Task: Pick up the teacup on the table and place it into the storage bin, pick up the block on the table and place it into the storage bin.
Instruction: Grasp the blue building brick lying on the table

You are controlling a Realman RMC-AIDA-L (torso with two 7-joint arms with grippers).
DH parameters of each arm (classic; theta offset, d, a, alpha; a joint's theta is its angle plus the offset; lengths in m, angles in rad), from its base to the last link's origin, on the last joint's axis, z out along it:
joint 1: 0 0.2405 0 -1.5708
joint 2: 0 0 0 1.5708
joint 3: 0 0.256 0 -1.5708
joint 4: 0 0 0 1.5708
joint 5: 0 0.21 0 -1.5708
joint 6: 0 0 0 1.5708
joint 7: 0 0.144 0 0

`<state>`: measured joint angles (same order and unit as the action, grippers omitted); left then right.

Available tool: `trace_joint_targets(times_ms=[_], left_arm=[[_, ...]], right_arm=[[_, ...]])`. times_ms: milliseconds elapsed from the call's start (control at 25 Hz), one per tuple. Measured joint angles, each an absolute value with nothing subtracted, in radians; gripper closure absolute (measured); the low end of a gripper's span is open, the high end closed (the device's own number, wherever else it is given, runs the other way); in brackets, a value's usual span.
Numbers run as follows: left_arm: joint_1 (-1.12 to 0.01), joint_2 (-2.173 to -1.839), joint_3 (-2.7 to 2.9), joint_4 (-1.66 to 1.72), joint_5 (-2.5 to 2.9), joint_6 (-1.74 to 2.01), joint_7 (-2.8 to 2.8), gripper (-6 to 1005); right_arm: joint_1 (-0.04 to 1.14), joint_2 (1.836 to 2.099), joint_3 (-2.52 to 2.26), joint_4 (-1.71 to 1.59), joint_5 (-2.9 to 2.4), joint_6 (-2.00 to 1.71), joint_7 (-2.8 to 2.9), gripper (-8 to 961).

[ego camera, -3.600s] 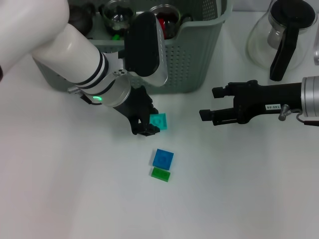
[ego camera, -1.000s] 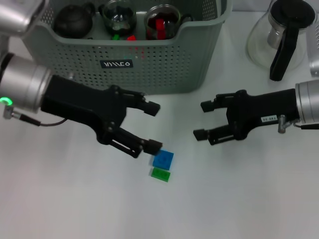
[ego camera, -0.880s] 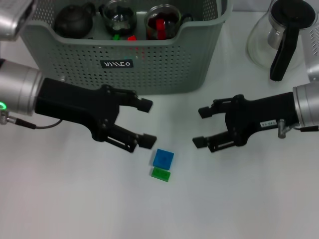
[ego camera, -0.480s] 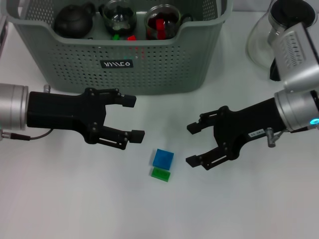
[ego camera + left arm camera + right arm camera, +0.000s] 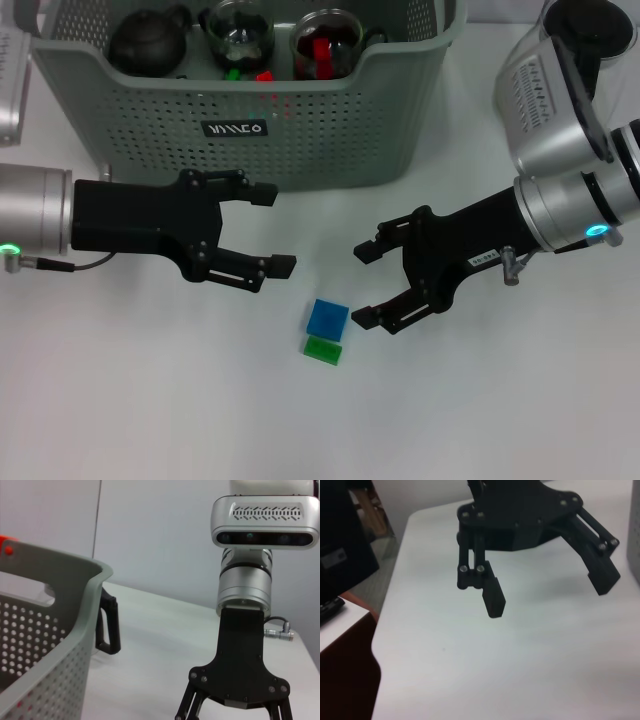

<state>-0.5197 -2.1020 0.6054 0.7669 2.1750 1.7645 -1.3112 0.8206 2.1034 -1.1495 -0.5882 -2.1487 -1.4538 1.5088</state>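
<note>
A blue block (image 5: 327, 318) lies on the white table with a green block (image 5: 322, 350) touching its near edge. My right gripper (image 5: 362, 285) is open just right of the blue block, its nearer finger close to the block's edge. My left gripper (image 5: 272, 230) is open and empty, left of and a little beyond the blocks; the right wrist view shows this left gripper (image 5: 548, 591) with jaws spread. The grey-green storage bin (image 5: 400, 60) stands at the back. A glass teacup (image 5: 325, 35) with red pieces in it sits inside the bin.
Inside the bin are also a black teapot (image 5: 150, 38) and another glass cup (image 5: 237, 30). A glass carafe with a black handle (image 5: 585, 25) stands at the back right, partly behind my right arm. The left wrist view shows the bin wall (image 5: 50, 630) and my right arm's wrist (image 5: 242, 605).
My left gripper no longer holds the teal block and has drawn back to the left. My right gripper has moved left and nearer, up to the blue block.
</note>
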Motion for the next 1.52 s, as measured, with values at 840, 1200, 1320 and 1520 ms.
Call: trace_joint_targets(times_ms=[840,1200,1320,1520], left_arm=[[-0.514,-2.097,0.684,0.784,2.225,1.746,-1.313,48],[-0.523,-2.108,0.735,0.784,2.229,1.719,-1.309,48],[-0.537,-2.106,0.747,0.786,2.229,1.718,-1.309,48],[-0.551,-2.102,0.773,0.785,2.229,1.690,-1.309,48]], right_arm=[[0.784,2.089,-1.136,-0.585,-2.104,-1.443,1.485,72],[0.721,2.057,-1.040,-0.591,-2.102,-1.502,1.497,71],[0.708,2.047,-1.003,-0.591,-2.102,-1.515,1.497,71],[0.697,2.047,-0.987,-0.587,-2.106,-1.522,1.489,72]])
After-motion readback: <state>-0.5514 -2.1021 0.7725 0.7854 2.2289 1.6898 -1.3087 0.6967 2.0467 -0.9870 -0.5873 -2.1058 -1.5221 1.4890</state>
